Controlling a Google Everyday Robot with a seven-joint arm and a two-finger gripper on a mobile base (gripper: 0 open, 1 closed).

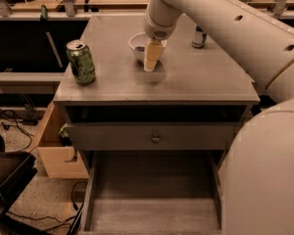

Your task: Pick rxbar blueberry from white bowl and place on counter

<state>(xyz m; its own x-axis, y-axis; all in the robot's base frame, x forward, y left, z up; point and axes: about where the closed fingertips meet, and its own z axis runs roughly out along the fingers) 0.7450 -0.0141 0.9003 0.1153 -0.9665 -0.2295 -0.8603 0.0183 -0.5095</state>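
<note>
Far left, below counter level: an open pale wooden box (59, 158) on the floor beside the cabinet, cables next to it. Counter (201, 80), grey matte top: green can (81, 62) upright near the left front corner, well apart from the rest. Toward the middle back: white bowl (137, 44), upright. The rxbar blueberry (139, 48) shows only as a small dark patch inside the bowl, mostly hidden; it is in the bowl, not on the counter. Gripper (150, 66) points down at a slant and overlaps the bowl's right front edge in this view, its tip low over the counter just in front of the bowl, with a shadow under it. Wide or narrow: cannot tell; nothing visibly held. Right of it, near the back edge: a second can (199, 36), blue and white, upright. Cabinet front: closed drawer with round knob (156, 138); lower drawer (154, 199) pulled open. The robot's pale arm (245, 31) fills the right side.
</note>
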